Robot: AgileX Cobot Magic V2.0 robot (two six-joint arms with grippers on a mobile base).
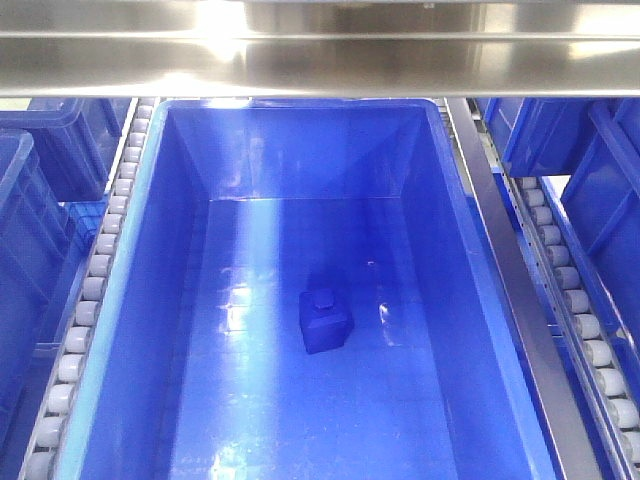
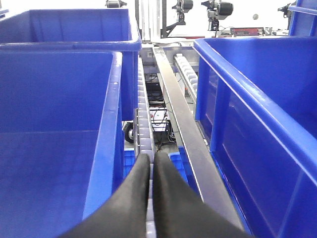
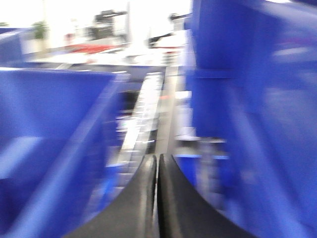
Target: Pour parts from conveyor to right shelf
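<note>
front view overhead, wrists low between bins (image 2: 59, 99)

Carrying surface: a roller conveyor (image 1: 85, 320) with white roller tracks and a metal rail (image 1: 520, 300) between lanes.
Centre lane: a large blue bin (image 1: 130, 330) sits on the rollers, a small blue part (image 1: 325, 320) lying on its floor.
Left of the left gripper's fingers (image 2: 131, 208): a blue crate (image 2: 106, 144), close beside them.
Right of those fingers: a second blue crate (image 2: 247, 129), beyond the steel rail (image 2: 185, 134).
Ahead of the fingers: the roller track (image 2: 144, 119).
Right wrist view: blurred; blue crates either side of a roller track (image 3: 141, 119).
</note>
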